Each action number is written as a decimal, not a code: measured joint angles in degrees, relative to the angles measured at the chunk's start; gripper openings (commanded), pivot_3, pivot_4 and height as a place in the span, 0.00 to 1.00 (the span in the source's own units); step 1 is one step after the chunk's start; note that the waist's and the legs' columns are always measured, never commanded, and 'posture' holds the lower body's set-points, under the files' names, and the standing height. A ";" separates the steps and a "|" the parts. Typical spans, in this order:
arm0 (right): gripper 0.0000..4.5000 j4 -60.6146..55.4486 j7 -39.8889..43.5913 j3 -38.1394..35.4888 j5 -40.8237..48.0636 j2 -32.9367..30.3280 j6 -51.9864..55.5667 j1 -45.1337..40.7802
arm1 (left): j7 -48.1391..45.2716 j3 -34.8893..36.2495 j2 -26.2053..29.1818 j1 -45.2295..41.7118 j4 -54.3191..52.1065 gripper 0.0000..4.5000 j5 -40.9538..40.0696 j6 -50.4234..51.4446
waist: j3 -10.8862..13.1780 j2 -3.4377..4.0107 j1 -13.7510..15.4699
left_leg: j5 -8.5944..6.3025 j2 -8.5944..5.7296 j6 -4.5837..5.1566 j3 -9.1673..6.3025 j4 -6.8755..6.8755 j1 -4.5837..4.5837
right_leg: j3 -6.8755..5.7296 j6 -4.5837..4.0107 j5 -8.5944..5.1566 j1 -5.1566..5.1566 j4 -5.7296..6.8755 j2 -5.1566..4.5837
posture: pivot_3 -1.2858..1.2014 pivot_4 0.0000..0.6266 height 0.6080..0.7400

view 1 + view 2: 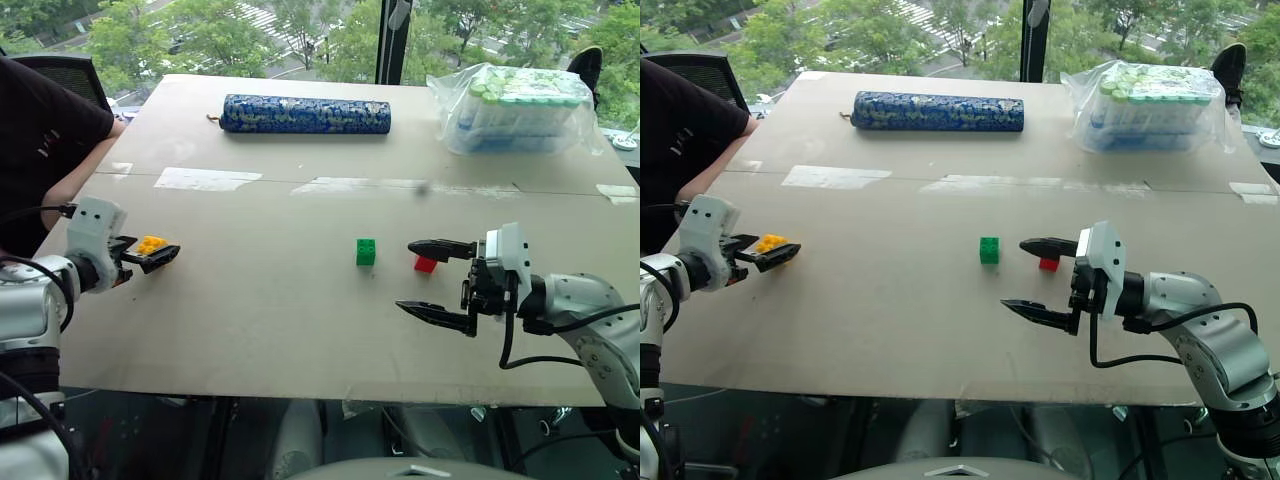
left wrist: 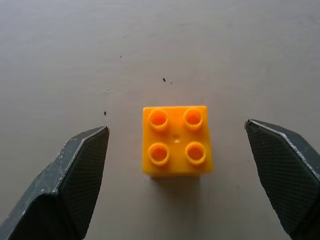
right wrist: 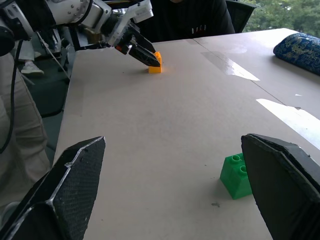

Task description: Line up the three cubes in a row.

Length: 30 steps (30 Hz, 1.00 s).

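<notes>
yellow cube (image 2: 176,140): four studs up, sat on table (image 1: 250,310) far left, between spread left gripper (image 1: 157,254) fingers (untouched) | green cube (image 1: 366,252), red cube (image 1: 425,264): mid-table | right gripper (image 1: 435,281): gaped wide, empty

The place reads as an office or a robotics lab room on an upper floor — along the top of the frame a wall of glass (image 1: 300,30) looks down on treetops and a street. A plain tan table (image 1: 270,330) fills the middle, and at the upper left a person (image 1: 40,140) in a dark shirt sits in a black mesh office chair (image 1: 65,72) — the seating of a workplace.
</notes>
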 measured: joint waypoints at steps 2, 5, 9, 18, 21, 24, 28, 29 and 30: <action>0.99 -0.50 0.32 -0.08 0.13 -0.73 -0.02 0.65 | -1.67 -1.61 0.34 -0.43 1.79 0.63 0.41 -1.27 | 0.00 0.00 -0.10 | 0.00 0.00 0.00 0.03 -0.01 0.00 | 0.02 0.00 0.00 -0.02 0.00 -0.01 | 0.52 0.24 1.00; 0.99 -0.97 0.59 -0.89 0.57 -1.09 -0.10 0.79 | -2.69 -2.82 0.34 -0.55 3.30 0.31 0.48 -2.25 | 0.00 0.00 -0.06 | 0.00 0.02 0.00 0.02 -0.01 0.00 | 0.01 0.00 0.00 -0.02 0.01 0.00 | 0.52 0.24 1.00; 0.99 -1.27 0.73 -1.58 1.05 -1.13 -0.47 0.86 | -5.21 -3.02 0.37 -0.60 3.13 0.29 0.15 -4.93 | 0.00 -0.01 -0.01 | 0.00 0.01 0.00 0.02 0.00 0.00 | 0.00 0.00 0.00 -0.02 0.02 0.00 | 0.52 0.24 1.00; 0.99 -2.97 -0.64 -3.90 0.75 -1.13 -2.00 5.34 | -24.30 -14.99 -3.48 -10.92 -8.78 0.29 -5.52 -12.66 | 0.02 -0.05 0.70 | 0.00 -0.05 0.00 0.02 0.06 -0.02 | 0.04 0.01 0.01 0.05 0.01 0.02 | 0.52 0.24 1.00; 0.99 -5.16 -1.92 -6.25 0.42 -1.57 -2.27 9.64 | -30.66 -24.61 -8.85 -17.87 -1.69 0.29 -0.76 -21.33 | 0.01 -0.05 0.64 | 0.00 -0.04 0.00 -0.03 0.06 -0.02 | 0.02 0.01 0.01 0.06 0.02 0.09 | 0.52 0.24 1.00; 0.99 -7.52 -3.28 -9.11 0.33 -2.22 -2.35 13.30 | -35.66 -30.75 -12.31 -22.65 7.54 0.29 4.03 -31.85 | 0.02 -0.05 -0.08 | 0.00 -0.03 0.00 0.00 0.06 -0.02 | 0.13 0.00 0.01 0.05 0.01 0.14 | 0.52 0.24 1.00; 0.99 -10.11 -5.13 -11.53 0.35 -2.38 -2.33 16.91 | -39.19 -33.20 -14.95 -29.60 21.75 0.29 8.58 -44.07 | 0.03 -0.07 -0.47 | 0.00 -0.01 0.01 -0.02 0.04 -0.02 | 0.16 0.00 0.01 0.03 -0.01 0.21 | 0.52 0.24 1.00; 0.99 -10.68 -5.76 -11.87 0.35 -2.36 -2.27 17.70 | -39.56 -33.28 -15.60 -31.22 25.15 0.29 9.56 -46.46 | 0.03 -0.07 -0.45 | 0.00 -0.02 0.01 -0.01 0.05 -0.03 | 0.16 0.01 0.01 0.03 -0.01 0.18 | 0.52 0.24 1.00; 0.99 -11.15 -6.11 -12.16 0.36 -2.36 -2.23 18.18 | -39.85 -33.39 -16.02 -32.07 27.21 0.29 10.13 -47.93 | 0.03 -0.07 -0.40 | 0.00 -0.02 0.01 -0.01 0.05 -0.05 | 0.15 0.01 0.01 0.04 -0.02 0.18 | 0.52 0.24 1.00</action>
